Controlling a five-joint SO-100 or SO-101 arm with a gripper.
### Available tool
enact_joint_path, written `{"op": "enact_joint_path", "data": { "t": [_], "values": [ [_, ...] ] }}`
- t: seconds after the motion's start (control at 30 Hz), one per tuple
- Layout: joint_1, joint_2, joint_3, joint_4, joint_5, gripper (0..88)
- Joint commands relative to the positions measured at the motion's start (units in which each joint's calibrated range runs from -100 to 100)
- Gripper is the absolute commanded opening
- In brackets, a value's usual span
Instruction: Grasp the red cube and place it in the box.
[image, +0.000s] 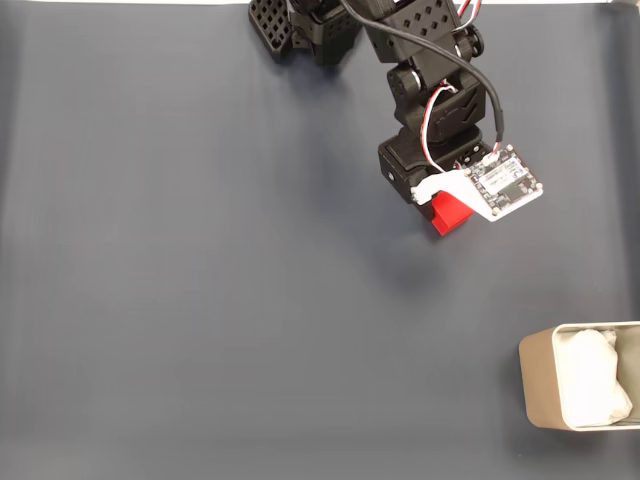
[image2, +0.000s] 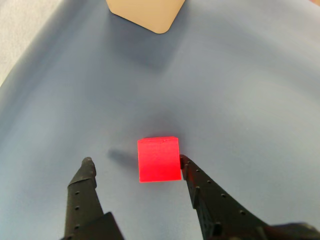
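While your gripper (image2: 135, 165) stands spread in the wrist view, note that the grasp step is in hand and not yet completed. Its black, pin-holed fingers (image2: 86, 185) bracket the red cube (image2: 159, 159): the right finger's tip touches or nearly touches the cube's lower right corner, whereas the left finger stands apart with bare bench between. The cube sits off-centre in the opening, hard toward the right finger.

Judgement: your next move calls for shifting the gripper slightly so the cube lies midway, then closing squarely on two opposite faces; closing as it stands may push or turn the cube.

The cube is small, matte and sharp-edged, resting flat on the bench (image2: 240, 80), which is covered by a smooth dark grey-blue sheet.

Farther off lies the box (image: 538, 385), a beige tin with rounded corners and thin walls, lined with wrinkled white paper; it stands well apart from the cube, at the lower right of the fixed view.
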Motion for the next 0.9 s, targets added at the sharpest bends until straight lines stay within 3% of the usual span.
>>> {"op": "enact_joint_path", "data": {
  "t": [0.0,0.37,0.57,0.87],
  "values": [
    [-0.1,-2.9,-0.3,-2.2,-1.2,36.1],
    [0.2,-4.6,1.3,-2.8,-0.9,22.9],
    [0.3,-4.8,1.4,-2.4,0.2,10.8],
    [0.3,-4.7,1.6,-1.3,2.8,2.4]
  ]
}}
